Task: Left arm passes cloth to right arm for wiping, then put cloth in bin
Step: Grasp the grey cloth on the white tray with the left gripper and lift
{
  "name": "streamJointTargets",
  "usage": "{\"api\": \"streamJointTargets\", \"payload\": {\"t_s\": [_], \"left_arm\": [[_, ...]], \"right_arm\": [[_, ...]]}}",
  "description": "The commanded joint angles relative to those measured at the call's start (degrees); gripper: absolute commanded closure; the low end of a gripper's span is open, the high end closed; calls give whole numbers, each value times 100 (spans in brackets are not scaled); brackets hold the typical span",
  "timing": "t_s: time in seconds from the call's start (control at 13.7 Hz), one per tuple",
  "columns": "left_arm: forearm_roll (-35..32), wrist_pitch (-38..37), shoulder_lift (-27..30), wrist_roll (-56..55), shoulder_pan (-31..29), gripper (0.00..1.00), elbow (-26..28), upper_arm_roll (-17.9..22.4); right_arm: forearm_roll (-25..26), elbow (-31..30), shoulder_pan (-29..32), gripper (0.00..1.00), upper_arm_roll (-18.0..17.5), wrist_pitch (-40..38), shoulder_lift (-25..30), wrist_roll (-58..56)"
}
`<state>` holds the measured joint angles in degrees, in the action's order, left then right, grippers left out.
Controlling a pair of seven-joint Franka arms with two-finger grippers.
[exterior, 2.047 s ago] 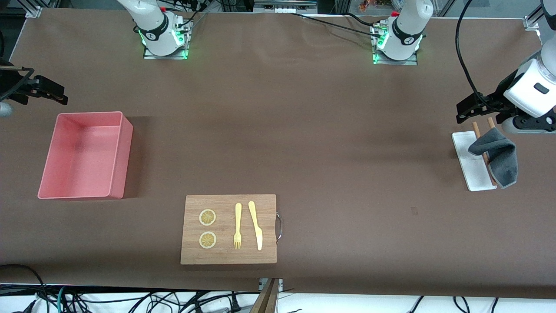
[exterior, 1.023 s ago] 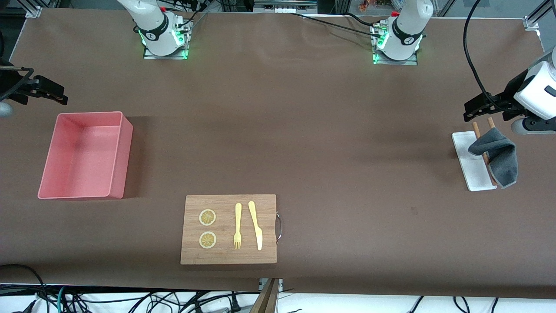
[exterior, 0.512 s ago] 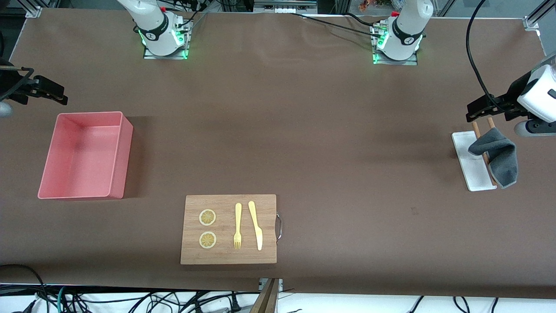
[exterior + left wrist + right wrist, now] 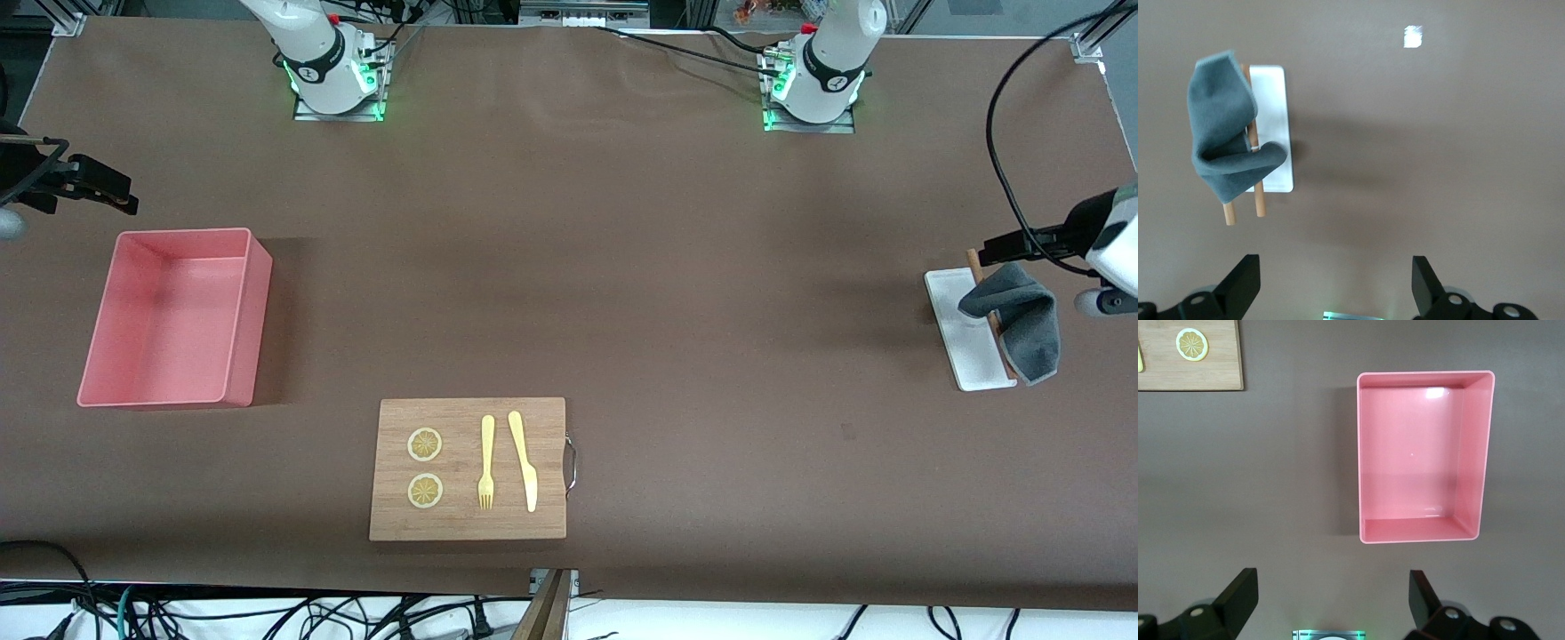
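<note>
Cloth [image 4: 1018,318] dark grey, draped over two wooden sticks [image 4: 975,263] on flat white tray [image 4: 962,331], at left arm's end of table; one fold hangs past tray edge. Nothing grips it.

Left gripper [image 4: 1005,244] over table just beside tray's stick ends, fingers [image 4: 1241,283] spread wide, empty.

Right gripper [image 4: 105,188] waits over table beside pink bin [image 4: 240,329], fingers [image 4: 1238,593] apart, empty.

Bin at right arm's end, open top.

Wooden board [image 4: 462,524] nearer front camera, between bin and tray; carries two lemon slices [image 4: 424,444], fork [image 4: 486,462], knife [image 4: 523,460].
</note>
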<state>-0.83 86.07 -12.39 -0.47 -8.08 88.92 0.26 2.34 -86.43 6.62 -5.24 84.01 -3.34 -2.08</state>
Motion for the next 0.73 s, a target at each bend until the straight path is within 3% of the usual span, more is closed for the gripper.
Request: {"api": "streamJointTargets", "payload": {"t_s": [0.0,0.37,0.66], "left_arm": [[-119,234,-394,588,-490,0,-24,-44],[-145,682,-1071,1522,-1440,0,-50,-44],[-128,1149,-1406,2024,-1731,0,-50,-44]], "right_arm": [[-93,118,59,0,-29,-51,-35,-29],[-85,109,59,0,-29,-42,-35,-21],[-93,109,59,0,-29,-51,-35,-21]]}}
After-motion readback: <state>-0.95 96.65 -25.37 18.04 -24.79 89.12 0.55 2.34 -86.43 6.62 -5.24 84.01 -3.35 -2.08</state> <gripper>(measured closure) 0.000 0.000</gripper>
